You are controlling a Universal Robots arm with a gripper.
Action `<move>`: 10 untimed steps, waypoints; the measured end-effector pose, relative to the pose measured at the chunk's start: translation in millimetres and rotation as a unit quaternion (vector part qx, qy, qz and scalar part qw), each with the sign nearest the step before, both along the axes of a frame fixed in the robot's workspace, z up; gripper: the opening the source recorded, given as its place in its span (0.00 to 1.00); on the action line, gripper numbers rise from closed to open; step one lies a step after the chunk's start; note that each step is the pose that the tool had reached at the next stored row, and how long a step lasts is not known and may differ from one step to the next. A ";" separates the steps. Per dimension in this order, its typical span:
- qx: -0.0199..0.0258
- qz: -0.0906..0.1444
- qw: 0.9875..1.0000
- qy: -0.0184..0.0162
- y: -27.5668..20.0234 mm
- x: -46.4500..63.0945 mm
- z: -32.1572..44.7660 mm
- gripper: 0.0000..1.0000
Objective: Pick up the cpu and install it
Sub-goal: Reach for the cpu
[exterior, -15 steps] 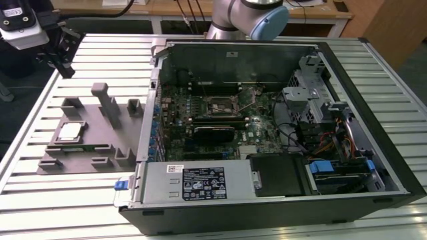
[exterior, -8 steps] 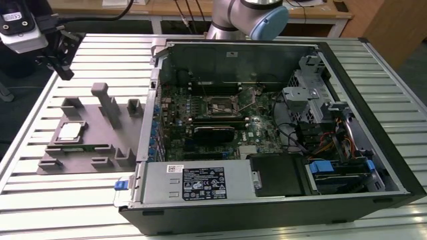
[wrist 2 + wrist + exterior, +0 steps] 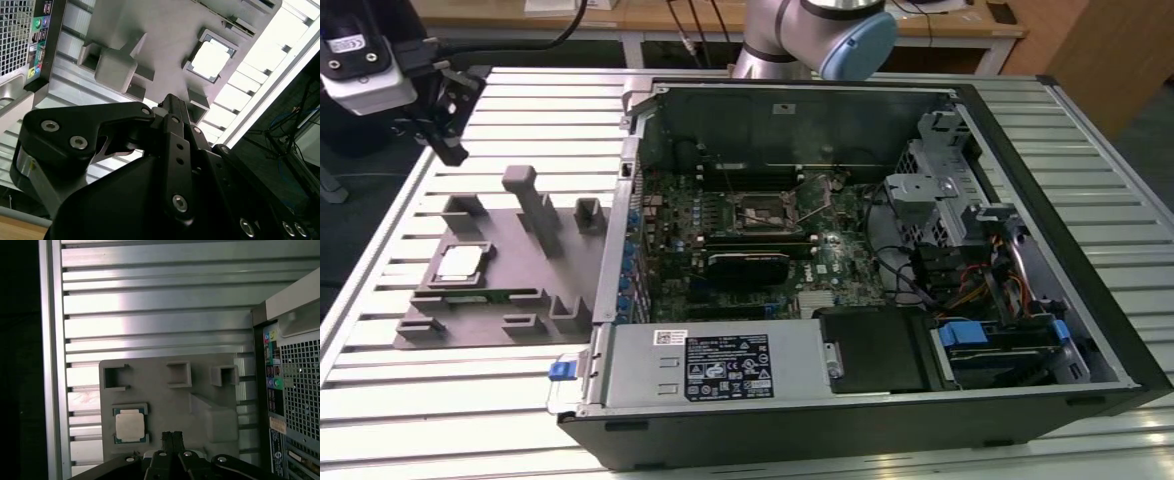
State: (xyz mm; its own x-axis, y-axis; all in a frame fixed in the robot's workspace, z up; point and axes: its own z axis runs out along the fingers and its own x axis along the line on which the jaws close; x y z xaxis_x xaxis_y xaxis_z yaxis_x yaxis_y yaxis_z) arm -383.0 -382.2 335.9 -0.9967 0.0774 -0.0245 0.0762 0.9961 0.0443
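Status: nothing done yet as far as I can see, pick not started.

- cpu (image 3: 460, 265) sits flat in its square pocket on the grey holder (image 3: 520, 300), on the table (image 3: 400, 400), at the exterior view's left of the open computer case (image 3: 1067, 200). Silvery top up, clear in both wrist views (image 3: 131, 426).
- tool (image 3: 451, 150) hangs in the air above the grey holder, well clear of the chip. Fingers look pressed together with nothing between them (image 3: 172, 435). Closed and empty is my read.
- From the first wrist view, the tips are not over the chip but offset to one side.
- socket (image 3: 767, 212) on the motherboard (image 3: 720, 240) shows no silvery chip, so install is untouched. Can't tell whether its frame is open.

Left: the grasp, the carry into the case and the seating.
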 end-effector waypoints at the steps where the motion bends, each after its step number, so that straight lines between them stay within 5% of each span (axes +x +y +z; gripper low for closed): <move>1: 0.000 0.000 1.000 0.000 -0.1 -0.3 -0.8 0.11; 10: 0.000 0.000 1.000 0.000 -1.5 -3.3 -8.2 0.11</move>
State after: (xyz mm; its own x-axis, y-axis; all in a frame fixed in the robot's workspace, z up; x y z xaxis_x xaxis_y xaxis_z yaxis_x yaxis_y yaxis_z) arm -386.3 -383.7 327.7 -0.9967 0.0775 -0.0244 0.0764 0.9961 0.0443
